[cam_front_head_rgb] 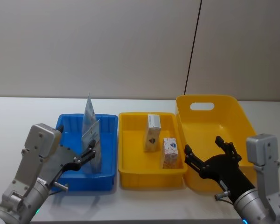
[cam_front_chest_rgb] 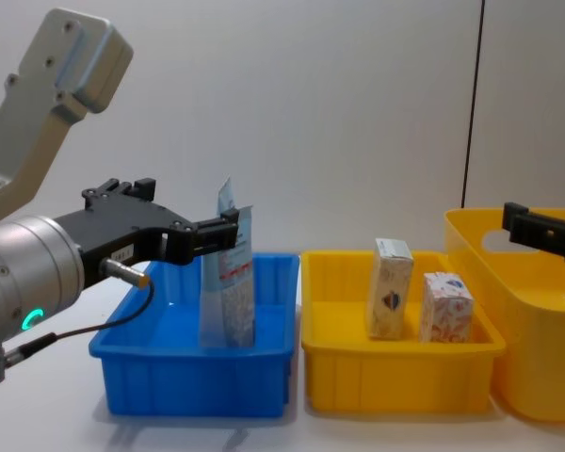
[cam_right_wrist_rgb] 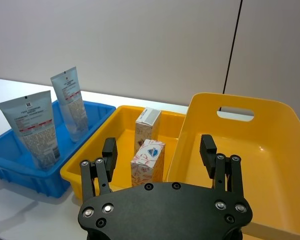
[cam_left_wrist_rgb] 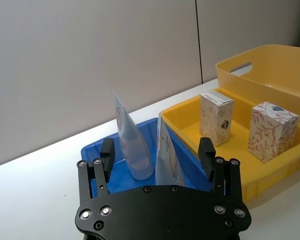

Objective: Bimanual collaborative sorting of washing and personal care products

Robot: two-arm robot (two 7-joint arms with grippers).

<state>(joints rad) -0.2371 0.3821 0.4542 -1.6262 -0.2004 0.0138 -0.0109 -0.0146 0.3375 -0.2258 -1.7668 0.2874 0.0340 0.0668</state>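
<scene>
Sorting looks done, I judge: two squeeze tubes (cam_right_wrist_rgb: pixel 34 127) stand in the blue tray (cam_front_head_rgb: pixel 70 119), two cartons (cam_right_wrist_rgb: pixel 147 130) in the yellow tray (cam_front_head_rgb: pixel 130 140). My left gripper (cam_front_head_rgb: pixel 91 154) and right gripper (cam_front_head_rgb: pixel 203 145) are spread wide, holding nothing.

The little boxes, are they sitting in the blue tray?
No, both little boxes stand in the small yellow tray; the blue tray holds the two tubes.

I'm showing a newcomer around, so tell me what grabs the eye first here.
Two pale tubes stand on end in the blue tray on the left, the open left gripper hovering short of the nearer one. Beside it, two small cartons stand in the yellow tray, and the open right gripper hovers by the big yellow basket on the right.
</scene>
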